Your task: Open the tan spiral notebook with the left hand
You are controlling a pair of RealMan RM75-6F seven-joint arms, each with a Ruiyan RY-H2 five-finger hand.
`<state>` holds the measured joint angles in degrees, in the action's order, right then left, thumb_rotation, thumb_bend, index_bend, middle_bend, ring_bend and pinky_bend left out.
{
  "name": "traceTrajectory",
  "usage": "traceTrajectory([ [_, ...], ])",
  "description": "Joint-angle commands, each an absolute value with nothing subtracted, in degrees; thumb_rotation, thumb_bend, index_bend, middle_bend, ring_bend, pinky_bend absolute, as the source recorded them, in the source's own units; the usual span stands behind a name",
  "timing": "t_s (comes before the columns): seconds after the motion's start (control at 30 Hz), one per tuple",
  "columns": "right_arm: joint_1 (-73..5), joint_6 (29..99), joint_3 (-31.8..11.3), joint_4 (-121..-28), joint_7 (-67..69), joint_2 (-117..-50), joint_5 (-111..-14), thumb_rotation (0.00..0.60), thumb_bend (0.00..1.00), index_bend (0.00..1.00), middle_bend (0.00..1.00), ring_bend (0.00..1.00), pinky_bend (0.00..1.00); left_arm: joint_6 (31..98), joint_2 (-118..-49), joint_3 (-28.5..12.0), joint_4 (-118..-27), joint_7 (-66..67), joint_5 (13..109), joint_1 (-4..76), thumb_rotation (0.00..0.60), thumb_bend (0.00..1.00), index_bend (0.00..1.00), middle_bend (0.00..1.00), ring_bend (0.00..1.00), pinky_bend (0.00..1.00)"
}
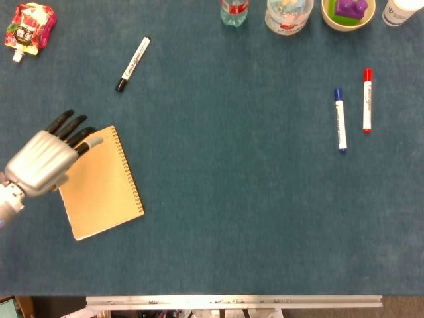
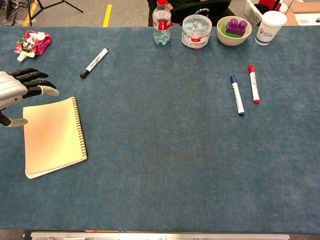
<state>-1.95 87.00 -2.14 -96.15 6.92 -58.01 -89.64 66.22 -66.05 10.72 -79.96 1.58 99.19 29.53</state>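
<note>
A wide table (image 1: pixel 232 218) covered in blue-green felt fills both views. Near its left edge lies the tan spiral notebook (image 1: pixel 103 183) — closed and flat, its wire binding along the right side, slightly turned so the top leans left. The left hand (image 1: pixel 41 162) sits at the notebook's upper left corner, fingers spread apart and holding nothing; in the head view it overlaps that corner, while in the chest view it hovers just beside the notebook's top left edge, so contact cannot be confirmed. The right hand is not visible in either view. Well above the notebook, a black marker (image 1: pixel 133 63) lies at an angle. Far above and to the left of the notebook rests a red snack pouch (image 1: pixel 28 28). Far to the notebook's right, a blue marker (image 1: pixel 340 120) and a red marker (image 1: pixel 366 100) lie side by side — close but apart. Along the far edge stand a bottle (image 2: pixel 161 22), a clear jar (image 2: pixel 195 31), a bowl (image 2: pixel 232 36) holding a purple block (image 2: pixel 234 26), and a paper cup (image 2: pixel 270 27).
</note>
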Motion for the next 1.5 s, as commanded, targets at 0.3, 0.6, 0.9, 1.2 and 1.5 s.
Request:
traceTrajectory([
  [0.3, -2.3, 86.4, -1.9, -97.3, 5.4, -58.0, -89.7, 0.600, 0.23, 0.24, 0.27, 0.15, 0.27, 75.2, -72.8, 14.3, -63.2, -5.2, 106.3, 24.2, 0.600, 0.20, 0.20, 0.14, 0.00, 0.00],
  [0.6, -2.4, 86.4, -1.9, -98.0, 4.8, -57.8, -89.9, 0.600, 0.23, 0.24, 0.27, 0.15, 0.27, 75.2, -77.8, 14.5, -55.3, -7.9, 104.8, 21.3, 0.600, 0.20, 0.21, 0.14, 0.00, 0.00],
  [0.9, -2.7, 86.0, -1.9, -98.6, 3.8, -57.9, -90.0, 0.600, 0.23, 0.24, 0.27, 0.15, 0.27, 76.2, -80.3, 14.4, -49.9, -10.2, 104.5, 20.2, 0.600, 0.20, 0.21, 0.14, 0.00, 0.00],
  [1.2, -3.0, 85.7, -1.9, -99.7, 2.4, -58.0, -90.2, 0.600, 0.23, 0.24, 0.27, 0.15, 0.27, 79.2, -83.2, 14.0, -44.5, -15.6, 104.1, 18.4, 0.600, 0.21, 0.17, 0.13, 0.00, 0.00],
  [1.5, -3.0, 85.8, -1.8, -100.3, 1.9, -57.7, -90.3, 0.600, 0.23, 0.24, 0.27, 0.15, 0.27, 80.8, -85.8, 14.2, -40.1, -18.2, 104.2, 17.1, 0.600, 0.21, 0.16, 0.13, 0.00, 0.00],
])
